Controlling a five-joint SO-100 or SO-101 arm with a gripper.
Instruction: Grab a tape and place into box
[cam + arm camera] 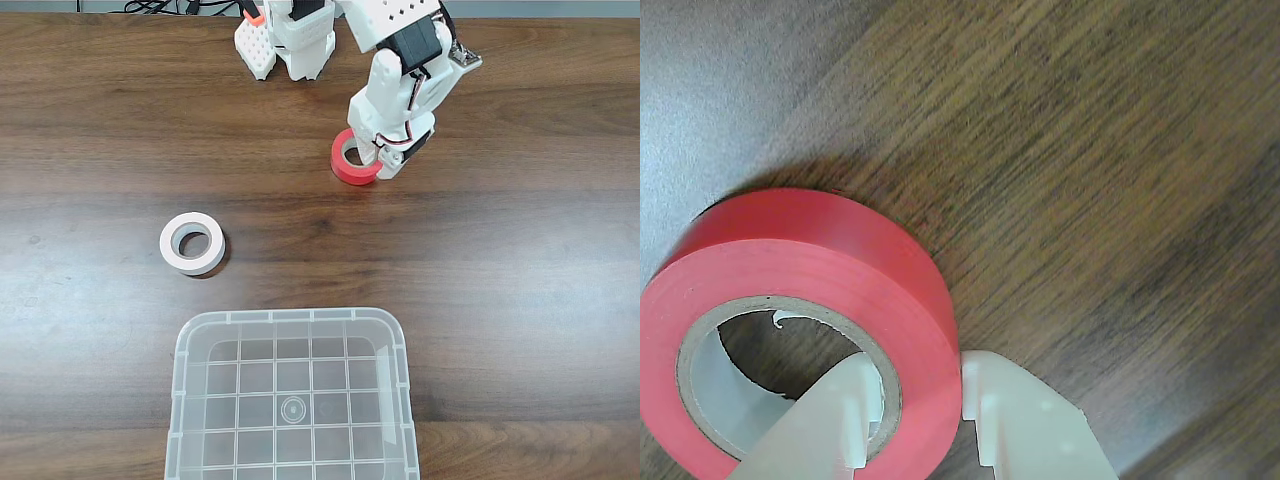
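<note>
Fixed and wrist views of the grasp. The red tape roll (352, 160) lies flat on the wooden table (480, 270), near the arm's base and well apart from the clear plastic box (292, 395) at the near edge. A white tape roll (192, 243) lies between them, off to the left in the fixed view. The gripper (915, 435) straddles the roll's wall: one finger (825, 420) stands inside the core, the other outside against the red face. The jaws look closed on the wall or nearly so; firm clamping cannot be confirmed. To do this step well, the jaws should probably press fully before lifting, and the lift should go straight up, since a grip on one wall may let the ring swing or slip.
</note>
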